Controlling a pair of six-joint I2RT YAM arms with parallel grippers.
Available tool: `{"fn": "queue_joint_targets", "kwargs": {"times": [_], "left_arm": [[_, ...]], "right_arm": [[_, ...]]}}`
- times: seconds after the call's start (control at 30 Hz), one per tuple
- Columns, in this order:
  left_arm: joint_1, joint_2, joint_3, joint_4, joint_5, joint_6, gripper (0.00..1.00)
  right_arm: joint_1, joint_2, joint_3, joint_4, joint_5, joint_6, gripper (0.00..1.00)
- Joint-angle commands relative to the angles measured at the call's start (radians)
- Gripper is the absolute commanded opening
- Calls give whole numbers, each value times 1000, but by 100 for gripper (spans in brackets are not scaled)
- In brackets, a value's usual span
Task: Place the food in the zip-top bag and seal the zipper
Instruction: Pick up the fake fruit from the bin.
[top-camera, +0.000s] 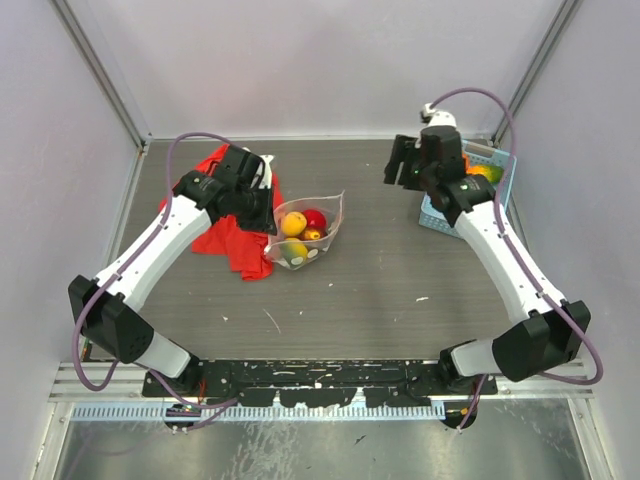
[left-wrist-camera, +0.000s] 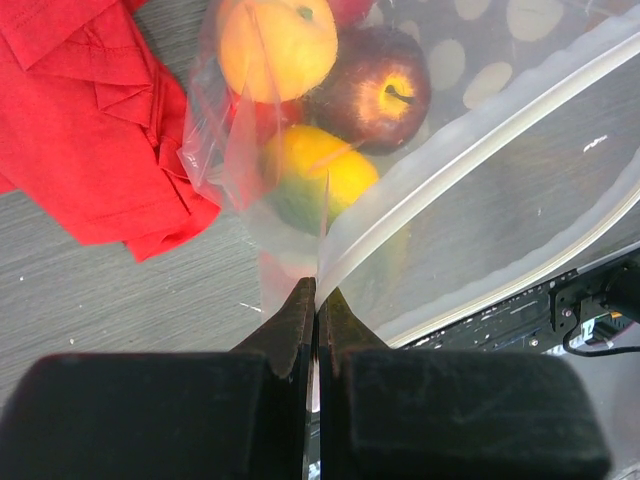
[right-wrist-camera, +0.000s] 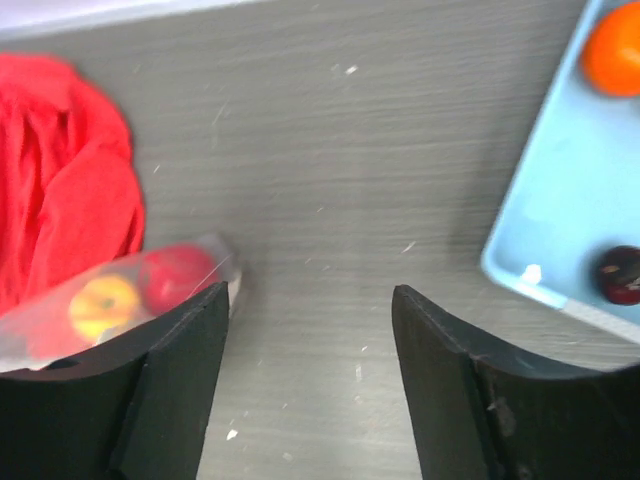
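Observation:
The clear dotted zip-top bag (top-camera: 305, 235) lies at the table's middle with toy fruits (top-camera: 303, 228) inside: an orange one (left-wrist-camera: 277, 45), a dark red apple (left-wrist-camera: 372, 88) and a yellow-green one (left-wrist-camera: 313, 175). My left gripper (left-wrist-camera: 317, 290) is shut on the bag's mouth edge, right at the whitish zipper strip (left-wrist-camera: 470, 165); the mouth gapes open. My right gripper (right-wrist-camera: 310, 300) is open and empty above bare table, between the bag (right-wrist-camera: 120, 300) and the basket. More food sits in the basket: an orange piece (right-wrist-camera: 615, 50) and a dark one (right-wrist-camera: 622, 275).
A red cloth (top-camera: 228, 215) lies left of the bag, partly under my left arm; it also shows in the left wrist view (left-wrist-camera: 90, 110). The light blue basket (top-camera: 478, 185) stands at the back right, under my right arm, and its wall shows in the right wrist view (right-wrist-camera: 545, 200).

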Motion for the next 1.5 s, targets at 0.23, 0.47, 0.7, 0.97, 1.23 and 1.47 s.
{"fn": "queue_joint_targets", "kwargs": {"times": [0.23, 0.47, 0.7, 0.97, 1.23, 1.47], "left_arm": [[6, -10, 19, 44, -7, 37, 0], [6, -14, -28, 69, -9, 49, 0], [6, -2, -27, 62, -19, 60, 0], [6, 3, -35, 70, -56, 79, 0], [6, -1, -53, 87, -72, 86, 0], [6, 12, -53, 86, -63, 85, 0]], "right_arm": [[-303, 59, -71, 233, -67, 30, 85], [-405, 155, -103, 379, 24, 74, 100], [-523, 300, -91, 472, 83, 164, 100], [-617, 478, -31, 571, 125, 253, 94], [-635, 619, 13, 664, 191, 345, 91], [-637, 710, 51, 711, 236, 482, 91]]}}
